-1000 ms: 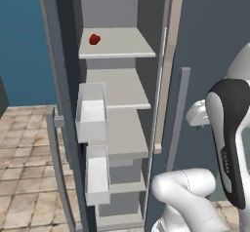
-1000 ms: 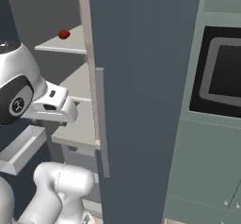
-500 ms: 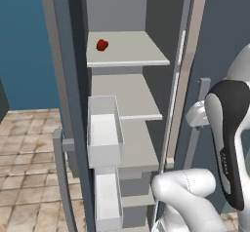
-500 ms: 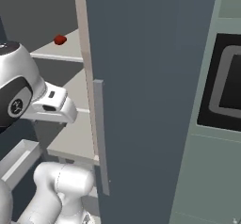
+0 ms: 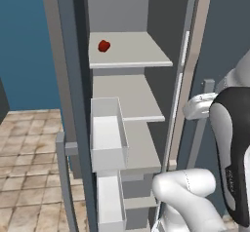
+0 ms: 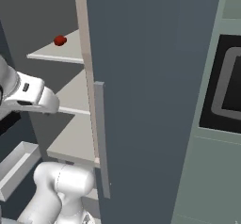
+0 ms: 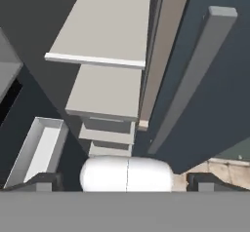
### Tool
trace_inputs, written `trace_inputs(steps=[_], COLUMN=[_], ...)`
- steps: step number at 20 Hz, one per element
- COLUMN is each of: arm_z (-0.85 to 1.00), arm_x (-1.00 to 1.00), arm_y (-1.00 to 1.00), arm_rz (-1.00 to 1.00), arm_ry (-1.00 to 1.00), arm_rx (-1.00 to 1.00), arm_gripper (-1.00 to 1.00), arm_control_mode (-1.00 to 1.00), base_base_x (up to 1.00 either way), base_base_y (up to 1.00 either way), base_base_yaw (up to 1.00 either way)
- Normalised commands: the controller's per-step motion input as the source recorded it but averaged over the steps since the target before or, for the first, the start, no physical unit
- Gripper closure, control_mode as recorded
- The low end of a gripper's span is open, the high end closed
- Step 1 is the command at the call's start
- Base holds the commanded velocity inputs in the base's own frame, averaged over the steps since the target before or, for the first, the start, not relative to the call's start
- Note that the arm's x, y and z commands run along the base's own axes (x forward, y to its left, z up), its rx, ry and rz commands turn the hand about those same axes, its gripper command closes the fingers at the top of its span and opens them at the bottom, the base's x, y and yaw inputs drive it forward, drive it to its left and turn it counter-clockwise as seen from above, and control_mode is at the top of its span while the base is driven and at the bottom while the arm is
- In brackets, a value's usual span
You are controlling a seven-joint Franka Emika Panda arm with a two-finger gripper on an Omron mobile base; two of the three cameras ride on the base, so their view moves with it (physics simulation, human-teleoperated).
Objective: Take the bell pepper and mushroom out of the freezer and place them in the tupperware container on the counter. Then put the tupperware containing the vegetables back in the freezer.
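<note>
Red and glossy, the bell pepper (image 5: 103, 46) sits alone on an upper shelf (image 5: 132, 50) of the freezer (image 5: 127, 128), near the left side, about midway back, untouched. The freezer door stands open, so access is done; by my reading every pick and place is left, and neither vegetable has been lifted out. As a rounded lump the pepper shows no clear long axis, and I cannot tell which way its stem points. The gripper (image 7: 126, 180) has its fingers spread wide with nothing between them, well below the pepper's shelf, looking down past the lower shelves and a white door bin (image 7: 36, 148).
</note>
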Motion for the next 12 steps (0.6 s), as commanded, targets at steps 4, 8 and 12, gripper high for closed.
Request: trace_inputs(steps=[4,8,12], arm_z=[0.78,0.63,0.34], arm_x=[0.01,0.34,0.81], arm_y=[0.08,0.31,0.51], arm_rz=[0.07,0.11,0.11], arm_ry=[-0.34,-0.25,-0.11], arm_rx=[0.02,0.05,0.04], arm_gripper=[-1.00,-1.00,-1.00], arm_control_mode=[-1.00,-1.00,-1.00], base_base_x=[0.00,0.00,0.00], base_base_y=[0.00,0.00,0.00], base_base_yaw=[0.00,0.00,0.00])
